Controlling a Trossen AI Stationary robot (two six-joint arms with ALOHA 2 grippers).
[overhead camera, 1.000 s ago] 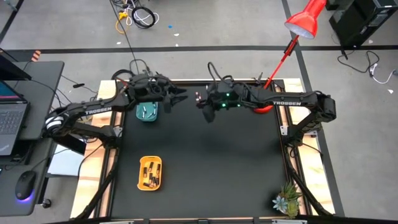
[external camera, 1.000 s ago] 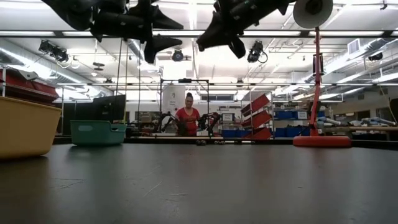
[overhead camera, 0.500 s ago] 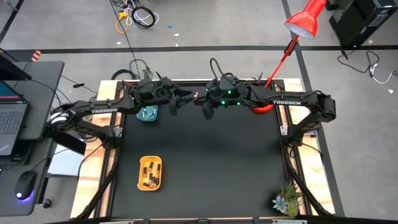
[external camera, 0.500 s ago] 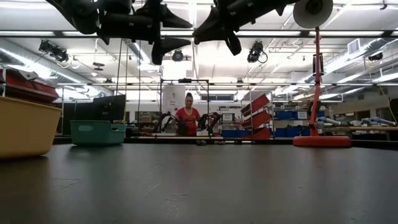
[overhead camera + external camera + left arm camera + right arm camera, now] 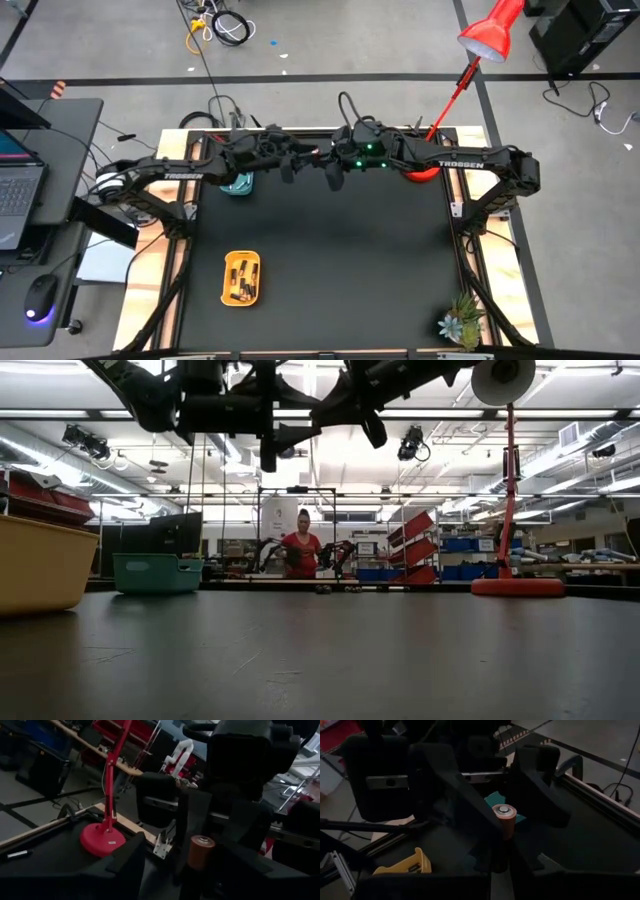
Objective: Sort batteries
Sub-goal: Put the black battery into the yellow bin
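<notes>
right hand grips battery | left hand spread, facing it

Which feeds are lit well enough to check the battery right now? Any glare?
Low view: ceiling lights backlight both arms, so the right gripper is only a silhouette. Right wrist view: dim, yet the battery catches light. Left wrist view: dim too, but the battery is readable. High view: evenly lit, no glare.

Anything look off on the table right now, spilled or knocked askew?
Nothing stands out. The yellow tray and teal tray sit upright; no loose batteries show. The right gripper holds a battery between the left gripper fingers.
</notes>
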